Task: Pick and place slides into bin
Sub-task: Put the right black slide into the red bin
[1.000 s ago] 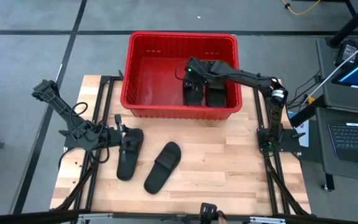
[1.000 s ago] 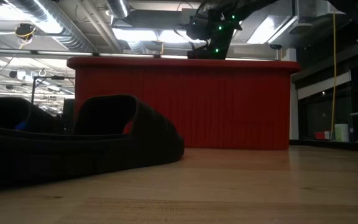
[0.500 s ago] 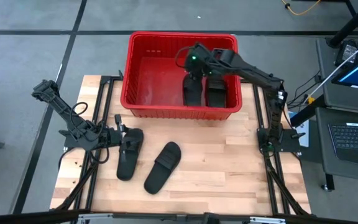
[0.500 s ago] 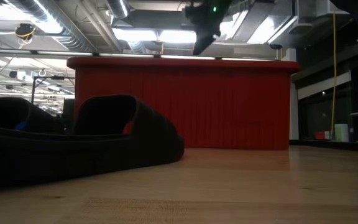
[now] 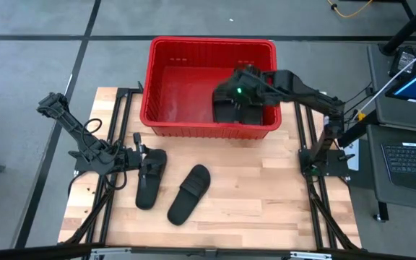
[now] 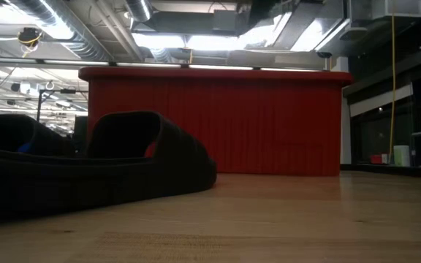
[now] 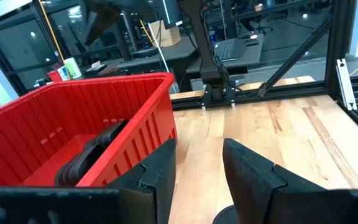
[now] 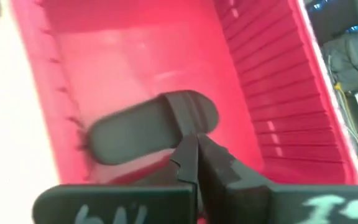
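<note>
The red bin (image 5: 208, 41) stands at the table's far edge. Two black slides (image 5: 224, 112) (image 5: 253, 112) lie side by side on its floor at the right end. My right gripper (image 8: 196, 146) hovers shut and empty over them, above the bin (image 5: 227, 96). Two more slides (image 5: 150, 178) (image 5: 188, 193) lie flat on the wooden table near its left. My left gripper (image 5: 137, 153) is low at the far end of the left one, open, fingers (image 7: 253, 171) pointing toward the table's right; a dark edge (image 7: 225, 214) shows low between them. My left gripper stands at the far end of the left slide on the table; whether its fingers touch the slide, I cannot tell.
Black frame rails (image 5: 316, 188) run along the table's left and right sides. A desk with a laptop (image 5: 410, 155) stands beyond the right edge. Bare wood (image 5: 266, 188) lies between the near slide and the right rail.
My right gripper has risen from down among the slides in the bin to well above its rim, and has drifted toward the table's near right. Both slides in the bin stay where they lay.
</note>
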